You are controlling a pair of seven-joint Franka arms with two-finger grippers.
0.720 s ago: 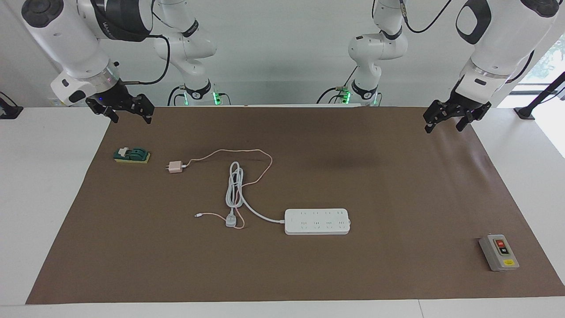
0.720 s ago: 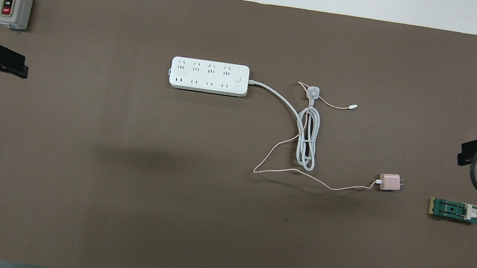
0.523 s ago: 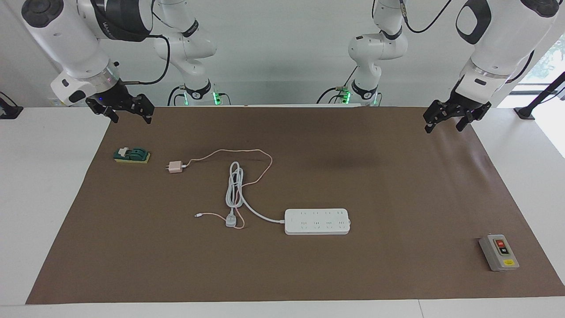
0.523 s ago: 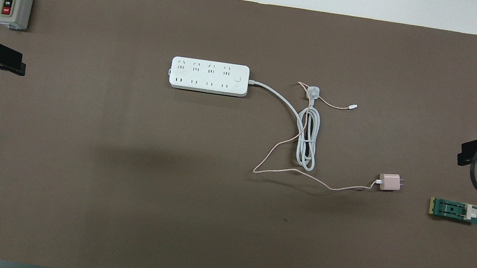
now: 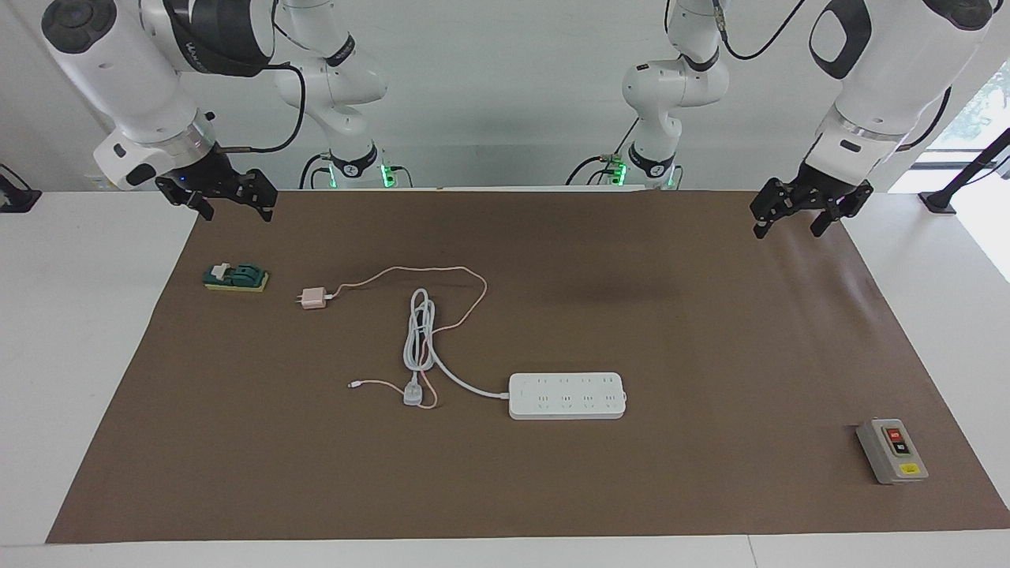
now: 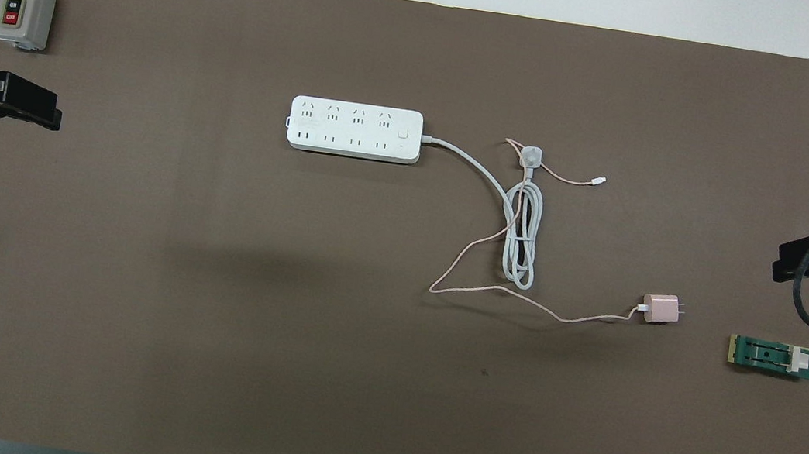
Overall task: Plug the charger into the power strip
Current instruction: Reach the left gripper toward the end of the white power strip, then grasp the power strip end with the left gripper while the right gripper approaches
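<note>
Nearest the robots, both claws hang wide and empty over the brown mat's corners: the right claw (image 5: 225,201) toward the green block (image 5: 236,278), the left claw (image 5: 809,213) at its own end. Farther out the charger (image 5: 313,298) lies flat, prongs sideways, probably needing uprighting. Farthest, the power strip (image 5: 567,395) lies sockets-up on the desk (image 5: 79,331), ready.

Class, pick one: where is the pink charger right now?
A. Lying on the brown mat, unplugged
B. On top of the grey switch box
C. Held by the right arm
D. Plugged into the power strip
A: the charger lies on the mat, apart from the power strip, its prongs bare.
</note>
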